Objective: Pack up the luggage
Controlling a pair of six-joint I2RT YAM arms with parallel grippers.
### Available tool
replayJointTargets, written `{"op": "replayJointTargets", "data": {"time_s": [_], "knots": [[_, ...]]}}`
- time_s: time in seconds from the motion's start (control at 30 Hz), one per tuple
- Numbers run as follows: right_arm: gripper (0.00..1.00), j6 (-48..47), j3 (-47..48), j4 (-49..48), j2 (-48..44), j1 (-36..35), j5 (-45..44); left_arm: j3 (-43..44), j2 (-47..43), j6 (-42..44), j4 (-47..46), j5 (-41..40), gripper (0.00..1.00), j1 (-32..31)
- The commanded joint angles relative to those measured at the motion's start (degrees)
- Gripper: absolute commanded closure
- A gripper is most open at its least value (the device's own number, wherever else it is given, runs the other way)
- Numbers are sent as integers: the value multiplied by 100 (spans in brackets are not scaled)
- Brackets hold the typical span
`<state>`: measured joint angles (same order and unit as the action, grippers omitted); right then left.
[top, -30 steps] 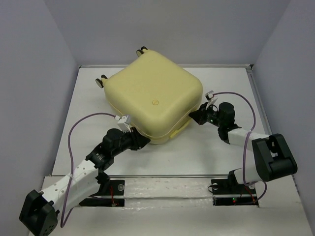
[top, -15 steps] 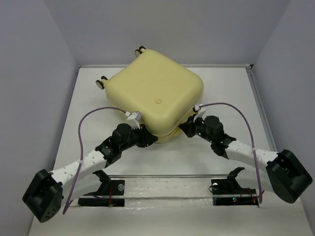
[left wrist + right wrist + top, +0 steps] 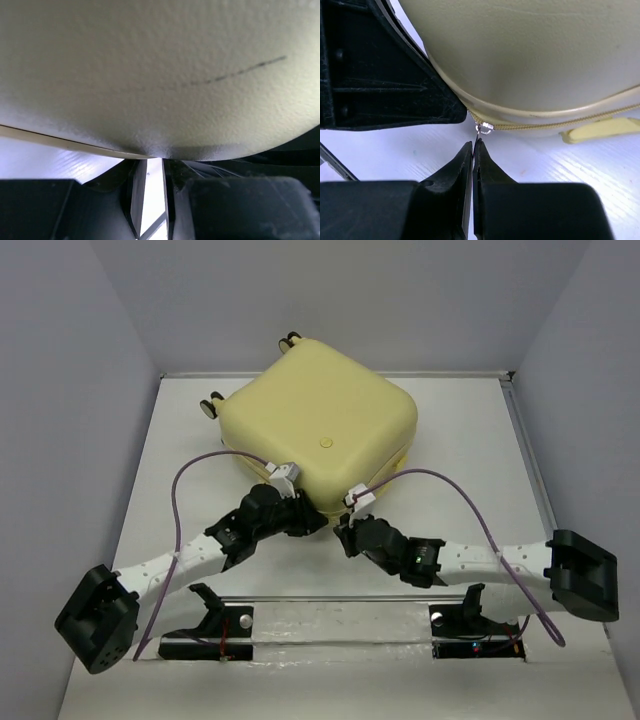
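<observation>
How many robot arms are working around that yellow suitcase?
2. The left arm reaches from the near left to the near corner of the suitcase; the right arm reaches from the near right to that same corner. None looks hidden.

Left arm (image 3: pixel 190 562) stretched low and forward, left gripper (image 3: pixel 150 165) parted by a narrow slit, right arm (image 3: pixel 480 560) reaching inward across the front, right gripper (image 3: pixel 473 145) pinched tight together.
</observation>
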<state>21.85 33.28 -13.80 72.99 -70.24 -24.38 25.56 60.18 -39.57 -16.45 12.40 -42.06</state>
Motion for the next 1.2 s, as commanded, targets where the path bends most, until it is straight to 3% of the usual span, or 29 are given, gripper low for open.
{"op": "replayJointTargets", "data": {"time_s": [0.0,0.17,0.3,0.4,0.47,0.6,0.67,0.77,0.83,0.93,1.1,1.17], "knots": [[93,750,-216,1254,-538,-939,824,564,91,37,-1616,-731,71,102],[93,786,-480,1284,-1551,-526,847,362,-77,-24,-1563,-871,71,93],[93,733,-234,916,-911,-587,1382,599,177,-42,-1651,-818,71,102],[93,874,-129,47,-217,-929,1629,888,476,-33,-1809,-845,71,102],[93,970,29,-647,256,-1253,1481,1212,748,-33,-1853,-723,72,93],[93,1216,100,-773,427,-1510,664,1434,627,-95,-1617,-844,72,84],[93,1462,-188,-712,120,-1510,182,1443,251,-7,-1049,-1168,65,84],[93,1533,-436,-300,-399,-1379,-101,1452,-346,213,-116,-1801,32,84],[93,1516,-532,-79,-637,-1300,-189,1504,-655,301,500,-2197,21,163],[93,1533,-761,-52,-1049,-1168,-260,2135,-868,406,1038,-2655,9,960],[93,1331,-805,254,-1489,-1106,-357,3242,202,284,1223,-1427,2,3181],[93,1357,-858,334,-1656,-1106,-401,3472,721,99,1092,-890,1,3572]]}}
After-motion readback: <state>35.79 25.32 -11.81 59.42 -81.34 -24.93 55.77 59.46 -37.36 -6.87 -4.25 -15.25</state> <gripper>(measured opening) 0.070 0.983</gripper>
